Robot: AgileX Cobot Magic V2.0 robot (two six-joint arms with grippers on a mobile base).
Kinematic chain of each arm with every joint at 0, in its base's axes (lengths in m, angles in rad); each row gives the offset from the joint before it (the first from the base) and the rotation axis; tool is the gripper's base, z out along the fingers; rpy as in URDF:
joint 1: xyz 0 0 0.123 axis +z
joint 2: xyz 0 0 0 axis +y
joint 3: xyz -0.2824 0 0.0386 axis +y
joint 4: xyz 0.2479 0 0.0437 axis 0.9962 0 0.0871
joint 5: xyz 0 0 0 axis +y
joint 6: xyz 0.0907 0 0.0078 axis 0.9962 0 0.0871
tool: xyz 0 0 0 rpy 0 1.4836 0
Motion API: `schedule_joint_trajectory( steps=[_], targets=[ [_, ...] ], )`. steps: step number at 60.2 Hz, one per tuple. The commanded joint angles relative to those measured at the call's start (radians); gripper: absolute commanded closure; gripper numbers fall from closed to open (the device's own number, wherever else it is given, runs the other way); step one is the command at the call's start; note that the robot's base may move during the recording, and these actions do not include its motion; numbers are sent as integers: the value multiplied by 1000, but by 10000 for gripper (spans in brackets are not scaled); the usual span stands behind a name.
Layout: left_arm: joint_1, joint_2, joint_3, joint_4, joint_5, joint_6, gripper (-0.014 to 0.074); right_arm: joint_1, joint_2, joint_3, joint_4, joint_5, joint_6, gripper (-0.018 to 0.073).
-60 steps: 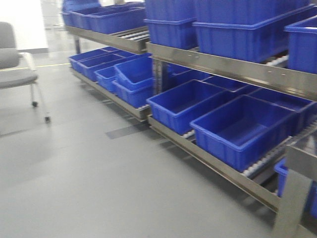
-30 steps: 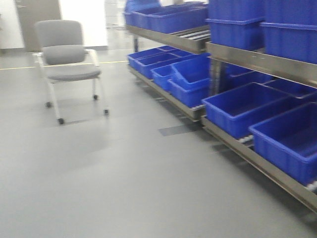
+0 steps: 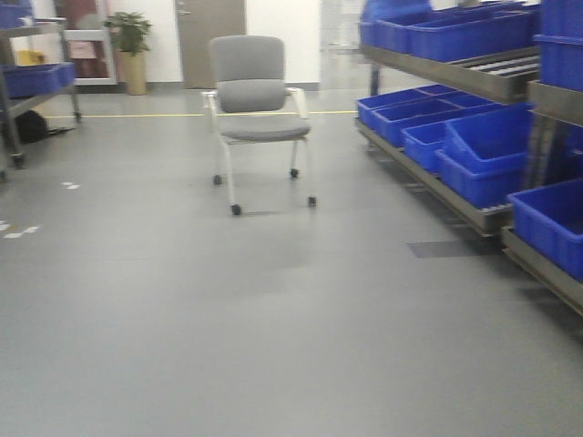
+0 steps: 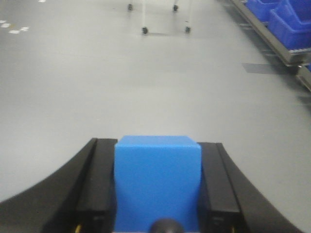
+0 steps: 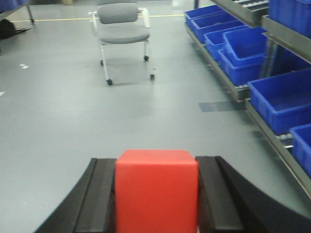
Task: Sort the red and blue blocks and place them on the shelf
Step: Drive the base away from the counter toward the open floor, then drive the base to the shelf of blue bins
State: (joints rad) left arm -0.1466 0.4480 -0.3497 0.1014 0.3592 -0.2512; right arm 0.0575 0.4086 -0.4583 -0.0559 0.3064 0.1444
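Matte blue block (image 4: 158, 184), plain and square-edged, clamped between the flat black fingers of the left gripper (image 4: 158, 145), jaws closed snug against both its sides. Likewise the matte red block (image 5: 156, 194), pinched on both sides in the right gripper (image 5: 156, 158). Both held above a smooth grey floor (image 3: 273, 319), well apart from the shelf (image 3: 455, 77) at the right: brushed steel tiers with flat front rails, loaded with glossy blue plastic bins (image 3: 483, 155), one of them tilted. Grey padded chair (image 3: 260, 100) on castors out in the open, near a beige door (image 3: 209, 41) and a potted plant (image 3: 127, 36). Darker rectangular patch (image 3: 444, 248) on the floor just beside the shelf. Cart (image 3: 23, 77) at the left edge cut off. Lower ends of both blocks out of frame; front view soft with blur, fine detail lost.
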Motion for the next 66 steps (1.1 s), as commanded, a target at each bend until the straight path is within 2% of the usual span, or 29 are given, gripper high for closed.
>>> schedule_joint_trajectory(
  steps=[1, 66],
  targets=[
    [-5, 3, -31, -5, -85, 0, 468, -4, 4, -28, -7, -90, -5, 501],
    [-5, 3, -31, -5, -85, 0, 468, -4, 4, -28, -7, -90, -5, 501]
  ],
)
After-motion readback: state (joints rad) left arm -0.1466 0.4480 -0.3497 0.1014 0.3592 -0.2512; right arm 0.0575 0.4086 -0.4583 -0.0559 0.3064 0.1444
